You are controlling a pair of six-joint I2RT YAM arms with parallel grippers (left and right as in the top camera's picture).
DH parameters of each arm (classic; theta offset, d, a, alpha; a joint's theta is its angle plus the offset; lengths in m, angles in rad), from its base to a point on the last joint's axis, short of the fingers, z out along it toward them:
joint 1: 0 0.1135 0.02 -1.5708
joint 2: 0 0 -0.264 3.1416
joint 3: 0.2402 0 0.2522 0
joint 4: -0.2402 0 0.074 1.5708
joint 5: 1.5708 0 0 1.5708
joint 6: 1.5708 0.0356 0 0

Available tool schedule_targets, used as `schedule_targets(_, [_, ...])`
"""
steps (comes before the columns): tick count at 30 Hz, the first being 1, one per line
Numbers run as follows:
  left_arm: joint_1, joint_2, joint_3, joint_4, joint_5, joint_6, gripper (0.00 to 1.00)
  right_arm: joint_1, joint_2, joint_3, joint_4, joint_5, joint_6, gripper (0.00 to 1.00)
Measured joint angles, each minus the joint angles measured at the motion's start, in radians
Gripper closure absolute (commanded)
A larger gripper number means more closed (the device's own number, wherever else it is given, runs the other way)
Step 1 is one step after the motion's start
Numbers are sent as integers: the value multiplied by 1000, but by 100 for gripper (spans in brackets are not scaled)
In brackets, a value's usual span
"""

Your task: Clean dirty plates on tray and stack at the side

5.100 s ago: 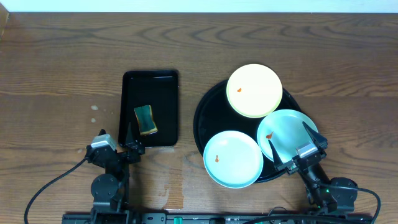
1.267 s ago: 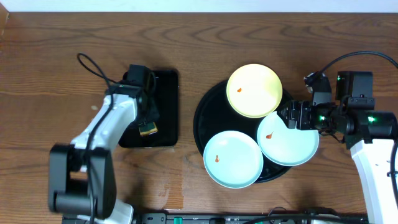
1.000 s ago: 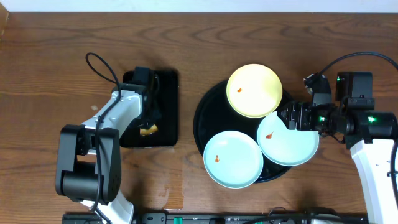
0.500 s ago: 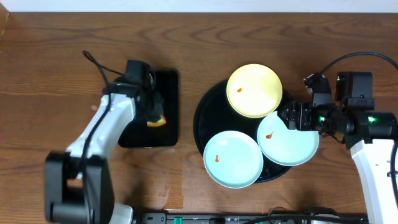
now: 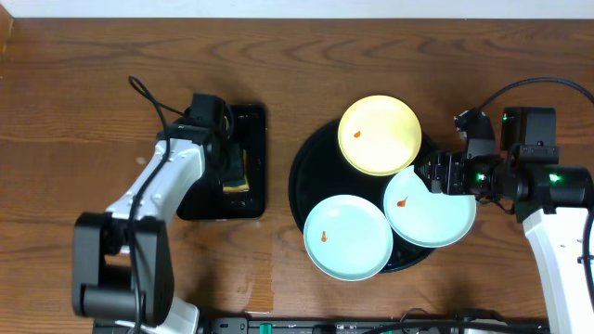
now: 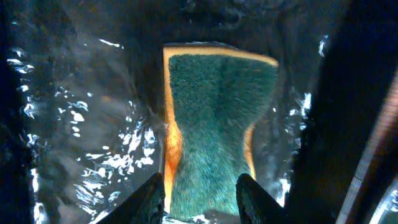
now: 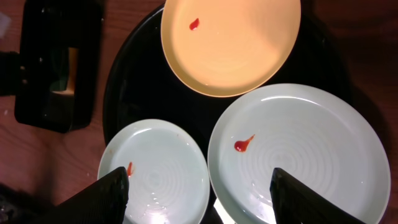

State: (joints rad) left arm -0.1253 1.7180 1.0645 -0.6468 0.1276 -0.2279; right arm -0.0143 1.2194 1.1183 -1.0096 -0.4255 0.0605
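The overhead camera looks straight down on the counter (image 5: 83,74), far edge at the top, near edge with both arm bases at the bottom. The left wrist camera sits very close over the rectangular tray (image 5: 257,125) toward the left edge, looking down past the left pincer (image 6: 200,183) so the sponge (image 6: 214,124) fills the frame. The right wrist camera hangs higher, toward the right edge, facing down over the right pincer (image 7: 202,193), turned much as the overhead is; both take in the round tray (image 7: 134,81), all three plates (image 7: 236,43) and the rectangular tray
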Motion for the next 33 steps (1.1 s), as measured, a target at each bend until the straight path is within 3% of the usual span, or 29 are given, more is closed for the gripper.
schedule_targets(4, [-2, 45, 0, 7, 1, 0, 60, 0, 0, 0, 0, 0, 0, 30])
schedule_targets(5, [-4, 55, 0, 11, 1, 1, 65, 0, 0, 0, 0, 0, 0, 30])
schedule_targets(7, [-10, 75, 0, 23, 0, 3, 92, 0, 0, 0, 0, 0, 1, 30])
schedule_targets(15, [-18, 88, 11, -14, 4, 24, 93, 0, 0, 0, 0, 0, 8, 30])
schedule_targets(16, [-18, 85, 16, -34, 4, 24, 92, 0, 0, 0, 0, 0, 8, 30])
schedule_targets(19, [-18, 64, 21, -79, 3, 37, 66, 0, 0, 0, 0, 0, 8, 30])
schedule_targets(22, [-18, 15, 21, -106, 0, 42, 53, 0, 0, 0, 0, 0, 8, 30])
schedule_targets(26, [-18, -35, 29, -122, 0, 45, 49, 0, 0, 0, 0, 0, 8, 29])
schedule_targets(33, [-18, -25, 12, -43, 0, 45, 52, 0, 0, 0, 1, 0, 9, 28])
